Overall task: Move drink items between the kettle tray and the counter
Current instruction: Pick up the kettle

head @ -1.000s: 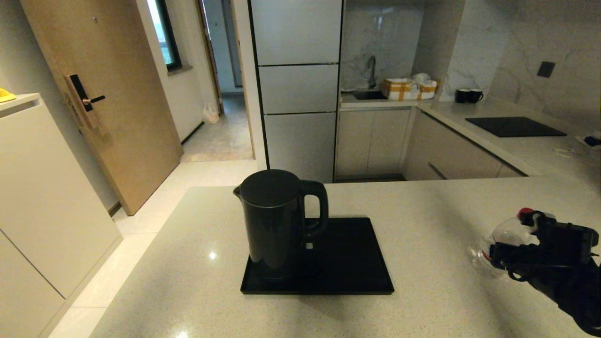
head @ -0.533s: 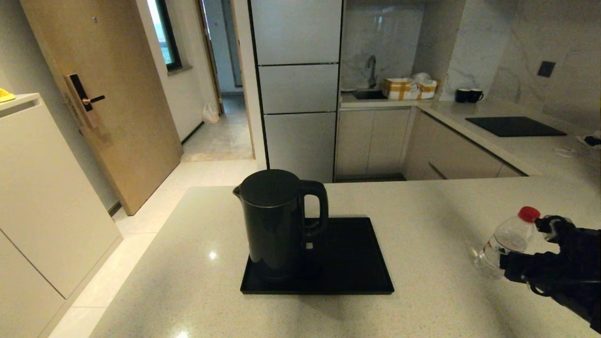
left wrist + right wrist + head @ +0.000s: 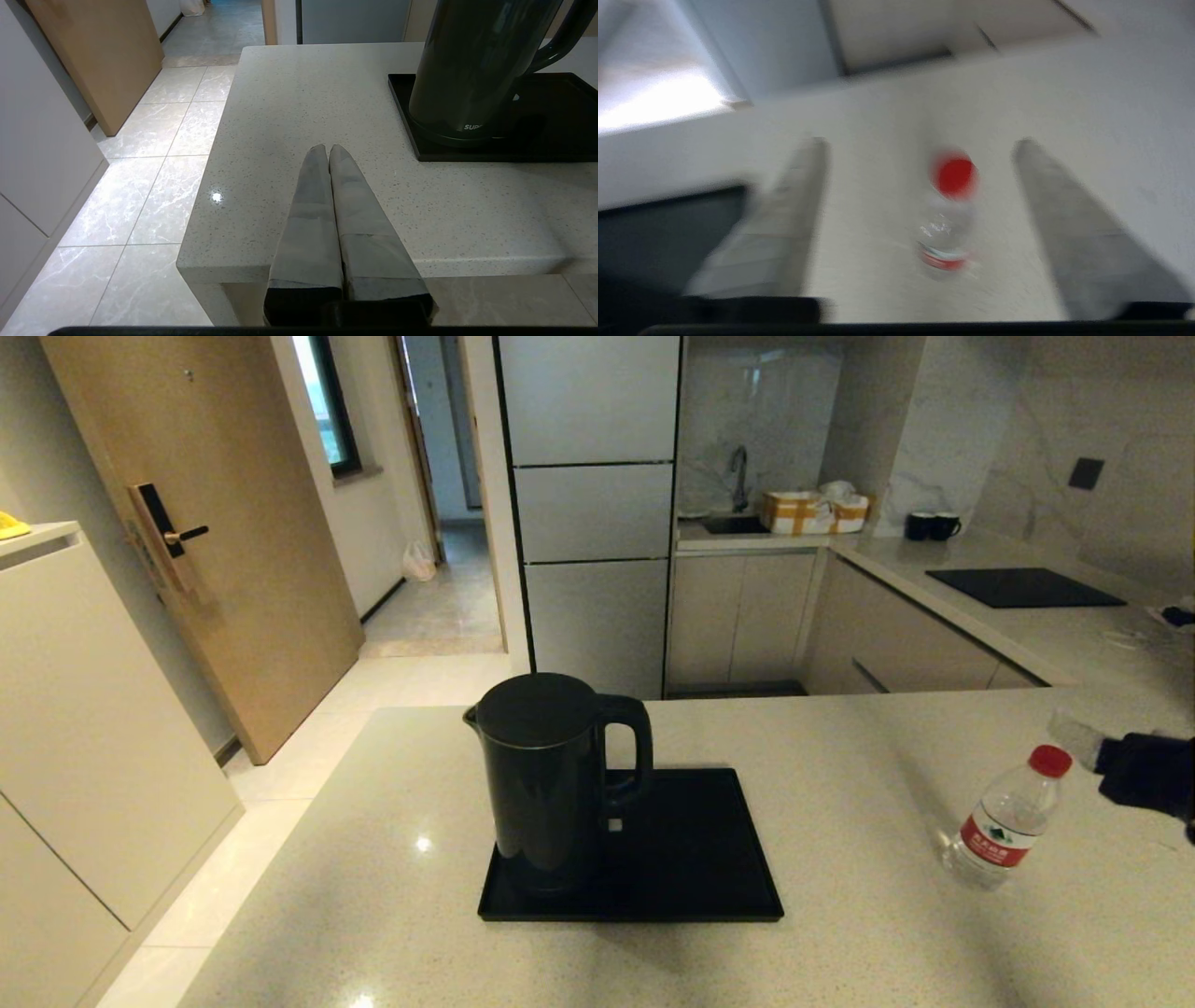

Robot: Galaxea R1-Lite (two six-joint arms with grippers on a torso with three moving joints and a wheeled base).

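Observation:
The black kettle [image 3: 546, 775] stands on the left part of the black kettle tray [image 3: 695, 859], handle to the right. Right of the tray, the clear water bottle [image 3: 1004, 821] with its red cap stands upright on the beige counter [image 3: 840, 756], touched by nothing. My right gripper [image 3: 1088, 747] hovers at the right edge, above and to the right of the bottle. In the right wrist view it [image 3: 920, 142] is open, with the bottle [image 3: 950, 219] below and between its fingers, apart from both. My left gripper [image 3: 328, 149] is shut and empty over the counter's near left corner, short of the kettle [image 3: 472, 65].
The counter's left edge [image 3: 219, 140] drops to the tiled floor. On the far side counter lie a black cooktop panel [image 3: 1025, 586] and two dark mugs [image 3: 932, 526]. Bare counter lies between the tray and the bottle.
My right gripper opened, let go of the bottle and drew back to the right and upward. The bottle now stands alone on the counter. Kettle, tray and left arm have not moved.

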